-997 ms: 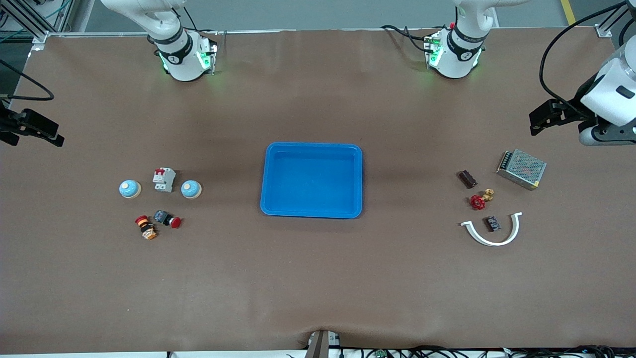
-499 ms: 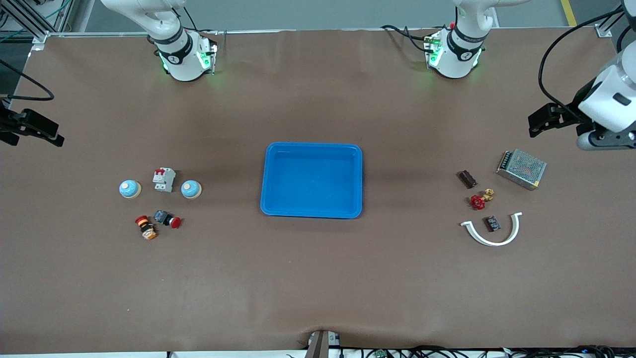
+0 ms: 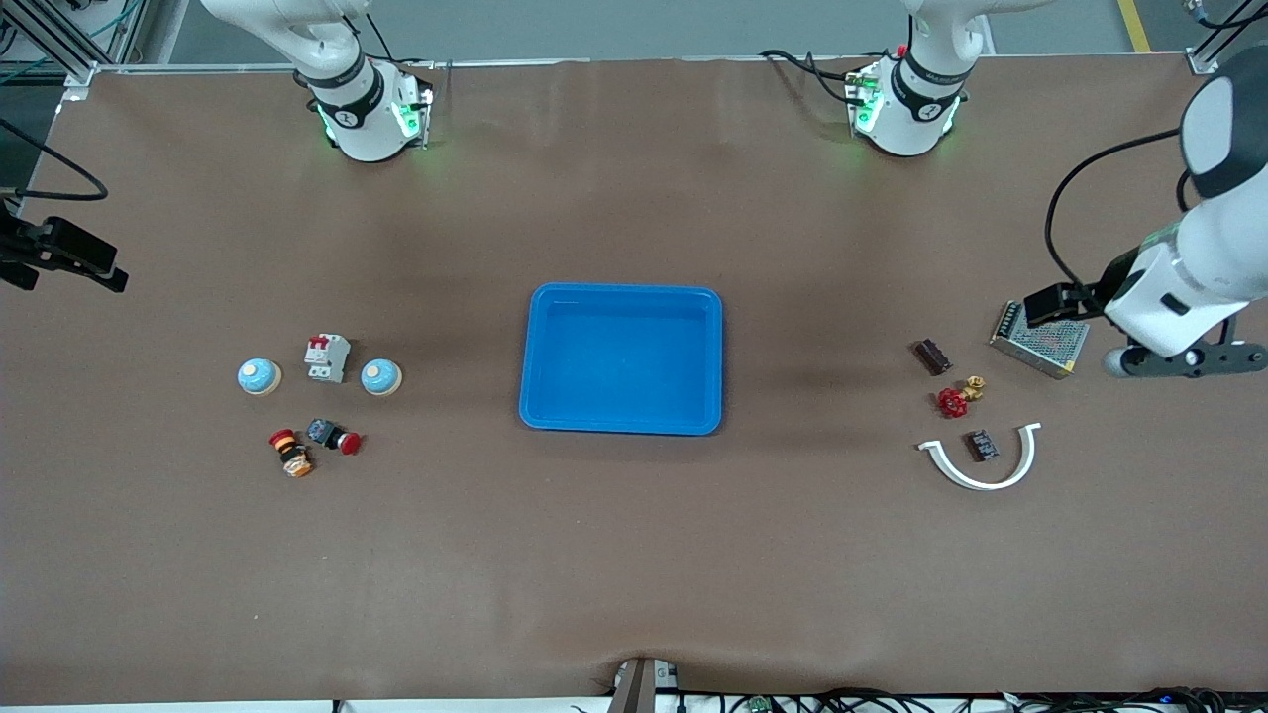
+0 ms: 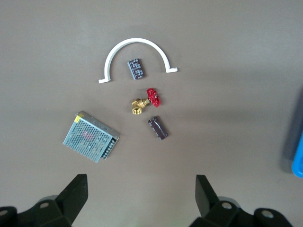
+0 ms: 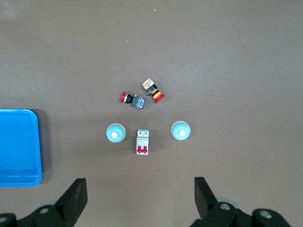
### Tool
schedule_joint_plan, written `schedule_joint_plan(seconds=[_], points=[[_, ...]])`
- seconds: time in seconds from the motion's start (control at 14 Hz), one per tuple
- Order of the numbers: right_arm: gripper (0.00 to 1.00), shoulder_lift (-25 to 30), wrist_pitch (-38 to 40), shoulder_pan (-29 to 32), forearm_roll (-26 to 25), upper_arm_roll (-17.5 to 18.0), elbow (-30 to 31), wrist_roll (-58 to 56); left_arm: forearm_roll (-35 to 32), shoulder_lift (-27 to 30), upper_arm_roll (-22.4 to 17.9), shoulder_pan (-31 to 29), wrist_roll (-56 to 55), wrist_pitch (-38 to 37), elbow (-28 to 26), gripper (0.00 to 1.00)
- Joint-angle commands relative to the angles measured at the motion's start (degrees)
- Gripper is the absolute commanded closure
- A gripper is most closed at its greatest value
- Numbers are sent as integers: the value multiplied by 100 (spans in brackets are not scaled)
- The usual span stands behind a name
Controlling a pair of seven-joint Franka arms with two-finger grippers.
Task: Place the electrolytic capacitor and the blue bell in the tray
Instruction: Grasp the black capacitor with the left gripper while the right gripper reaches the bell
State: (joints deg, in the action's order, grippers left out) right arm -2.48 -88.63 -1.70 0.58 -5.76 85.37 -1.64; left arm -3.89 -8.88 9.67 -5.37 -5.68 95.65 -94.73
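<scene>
The blue tray (image 3: 622,297) lies in the middle of the table, with nothing in it. Two blue bells (image 3: 260,376) (image 3: 380,377) sit toward the right arm's end, either side of a white circuit breaker (image 3: 327,357); both bells (image 5: 115,133) (image 5: 180,131) show in the right wrist view. A dark brown cylinder, the electrolytic capacitor (image 3: 931,356) (image 4: 157,128), lies toward the left arm's end. My left gripper (image 3: 1052,305) (image 4: 142,198) hangs open above the metal power supply (image 3: 1040,337). My right gripper (image 3: 69,259) (image 5: 140,196) waits open, high over the table's right-arm end.
Beside the capacitor lie a red-handled brass valve (image 3: 956,399), a small dark module (image 3: 983,445) inside a white half-ring (image 3: 981,460), and the power supply (image 4: 91,136). Two red push buttons (image 3: 334,436) (image 3: 290,453) lie nearer the front camera than the bells.
My left arm has swung in from the table's end and come over the power supply. The right arm and all objects have stayed put.
</scene>
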Motion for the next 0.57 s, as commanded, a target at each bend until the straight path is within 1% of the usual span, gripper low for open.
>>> schedule_joint_plan(seconds=[0.0, 0.14, 0.36, 0.5], points=[[0, 28, 21, 109, 65, 66, -3, -38, 55, 176, -9, -252, 93, 733, -790, 0], [0, 28, 21, 109, 65, 66, -3, -38, 73, 263, 8, -333, -29, 1174, -1326, 0], [0, 28, 21, 118, 73, 66, -3, -47, 125, 290, 17, -333, -441, 1412, -1845, 0], [0, 28, 21, 118, 73, 58, -3, -55, 143, 290, 61, -324, -924, 1614, -2197, 0]])
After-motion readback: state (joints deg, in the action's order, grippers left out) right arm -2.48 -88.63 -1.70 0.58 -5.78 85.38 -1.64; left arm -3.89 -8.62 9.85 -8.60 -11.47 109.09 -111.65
